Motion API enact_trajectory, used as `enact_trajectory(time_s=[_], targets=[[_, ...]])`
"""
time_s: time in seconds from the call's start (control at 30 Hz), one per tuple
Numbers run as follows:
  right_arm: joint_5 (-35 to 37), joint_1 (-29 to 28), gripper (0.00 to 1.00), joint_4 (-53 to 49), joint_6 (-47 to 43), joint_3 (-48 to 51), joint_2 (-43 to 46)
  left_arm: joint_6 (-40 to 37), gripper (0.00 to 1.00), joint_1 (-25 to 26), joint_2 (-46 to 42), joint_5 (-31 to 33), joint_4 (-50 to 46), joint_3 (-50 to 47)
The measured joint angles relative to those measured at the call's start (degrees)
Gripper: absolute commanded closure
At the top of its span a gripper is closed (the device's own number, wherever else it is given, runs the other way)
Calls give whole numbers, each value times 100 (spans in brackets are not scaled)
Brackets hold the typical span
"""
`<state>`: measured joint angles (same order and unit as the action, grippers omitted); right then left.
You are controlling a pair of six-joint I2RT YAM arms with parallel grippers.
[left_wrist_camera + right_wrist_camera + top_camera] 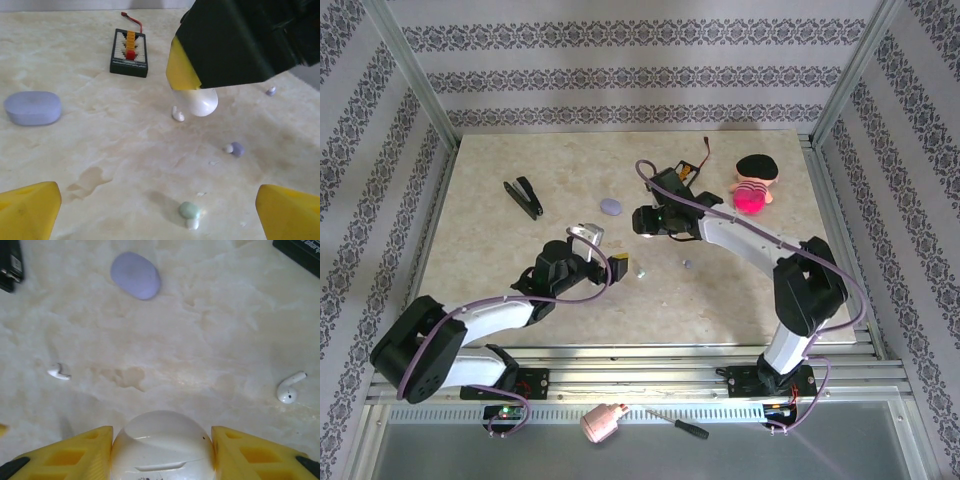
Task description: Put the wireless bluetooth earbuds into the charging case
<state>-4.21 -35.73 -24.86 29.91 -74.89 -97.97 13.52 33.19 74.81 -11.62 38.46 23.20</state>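
Right wrist view: the lavender charging case [135, 275], a smooth oval, lies flat on the marbled table [210, 330], well ahead of the fingers and touching nothing. Nearer, a white stemmed earbud [59, 372] lies to one side and a second white earbud [291, 388] to the other. The right gripper [162, 452] has its yellow fingers half-closed and clamped on a white rounded shell [160, 432]; a faint seam suggests it may be another case, though the blur leaves this unsure.

Left wrist view: the left gripper [160, 212] stands spread fully wide, holding nothing. A mint-green earbud [189, 210] lies between its fingertips, with a lavender earbud [237, 148] farther on. A black battery holder [129, 52] sits beyond, well apart from the case.
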Motion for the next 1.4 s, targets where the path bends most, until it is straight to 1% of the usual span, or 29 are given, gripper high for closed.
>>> enact_trajectory(time_s=[0.13, 0.23, 0.5, 0.67, 0.8, 0.97, 1.1, 1.2, 1.27, 1.33, 1.4], targets=[[-278, 35, 52, 334, 179, 219, 251, 608, 12, 24, 442, -155, 675, 66], [-516, 37, 52, 533, 304, 345, 382, 962, 17, 31, 782, -219, 1224, 107], [-927, 37, 52, 898, 527, 555, 581, 1499, 36, 63, 1427, -385, 2153, 485], [-1099, 37, 52, 1121, 658, 713, 634, 1661, 46, 85, 1631, -476, 2439, 581], [-1178, 66, 52, 1213, 732, 782, 634, 1746, 59, 96, 1781, -597, 2535, 647], [-1246, 76, 52, 1233, 752, 839, 688, 1862, 76, 94, 1849, -566, 2559, 656], [-1274, 103, 51, 1233, 750, 863, 796, 1871, 83, 94, 1851, -575, 2688, 656], [-1279, 109, 48, 1231, 745, 866, 857, 1867, 85, 94, 1849, -595, 2789, 656], [-1276, 109, 41, 1235, 723, 885, 905, 1847, 85, 94, 1849, -621, 2837, 656], [-1298, 111, 32, 1298, 688, 949, 1010, 1829, 86, 94, 1845, -667, 2865, 656], [-1331, 111, 27, 1327, 595, 1003, 1176, 1799, 86, 94, 1810, -710, 2863, 645]])
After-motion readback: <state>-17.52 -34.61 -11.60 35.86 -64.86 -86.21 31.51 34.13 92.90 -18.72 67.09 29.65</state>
